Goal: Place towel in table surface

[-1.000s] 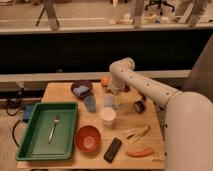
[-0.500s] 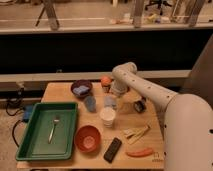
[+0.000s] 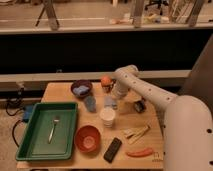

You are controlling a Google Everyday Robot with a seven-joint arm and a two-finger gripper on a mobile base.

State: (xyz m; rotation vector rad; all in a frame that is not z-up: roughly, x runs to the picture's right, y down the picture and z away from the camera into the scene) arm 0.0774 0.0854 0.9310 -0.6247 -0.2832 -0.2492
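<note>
Comparing this moment with a second ago, the arm [image 3: 150,95] has shifted a little to the right and its bend now sits slightly lower, while everything on the table holds its place. The gripper [image 3: 116,95] hangs over the back half of the table surface [image 3: 60,92], right of the orange object [image 3: 105,81], with its jaws spread wide and nothing between them. The towel [image 3: 110,103] lies flat on the bare wood just in front of and below the gripper, between the translucent blue cup [image 3: 90,104] on its left and a small dark object [image 3: 140,106] on its right, with the white paper cup [image 3: 107,116] just in front of it. Whether the fingertips touch the cloth cannot be determined; they are at most very close above its rear edge. The towel has not moved over the last second. Judgement: the towel is already on the table surface and the small arm movement reads as an approach with the gripper still empty. The green tray [image 3: 30,150], purple bowl [image 3: 81,88] and red bowl [image 3: 88,138] are not involved.
</note>
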